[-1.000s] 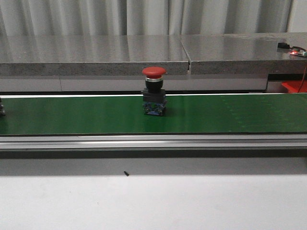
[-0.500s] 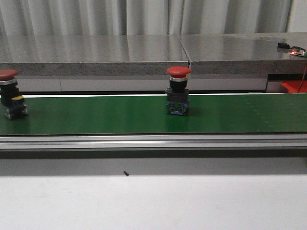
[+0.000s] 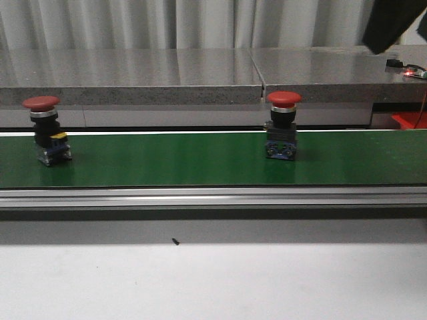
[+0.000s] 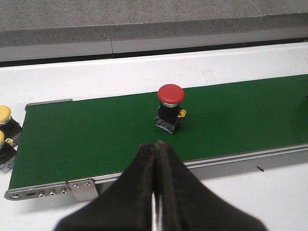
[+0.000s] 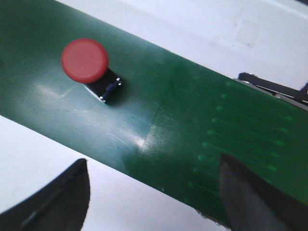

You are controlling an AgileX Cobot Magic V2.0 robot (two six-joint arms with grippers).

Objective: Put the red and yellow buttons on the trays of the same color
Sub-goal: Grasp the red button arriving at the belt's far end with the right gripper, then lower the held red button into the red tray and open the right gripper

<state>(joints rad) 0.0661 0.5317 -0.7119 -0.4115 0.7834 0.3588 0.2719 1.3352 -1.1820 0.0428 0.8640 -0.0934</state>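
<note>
Nearest me in the front view is the pale white surface (image 3: 213, 280), bare apart from a small dark speck (image 3: 175, 241). Beyond it runs the long green conveyor belt (image 3: 167, 160) in its aluminium frame. Two red mushroom-head push buttons stand upright on it, well apart: one at the left (image 3: 44, 130), one right of centre (image 3: 282, 125).

From my left wrist camera, the left gripper (image 4: 155, 192) has its black jaws pressed together, holding nothing. The left red button (image 4: 170, 108) stands on the belt ahead of the jaws, clear of them. At the belt's end, just off the green, I see two yellow-capped push buttons (image 4: 5, 126) side by side.

From my right wrist camera, the right gripper (image 5: 154, 192) has its jaws spread wide and empty. The other red button (image 5: 86, 62) sits on the belt ahead of them, off toward one finger's side, not between them.

Behind the belt is a grey speckled stone ledge (image 3: 133, 73), with a bright red plastic tray (image 3: 410, 121) partly visible at the right edge.
</note>
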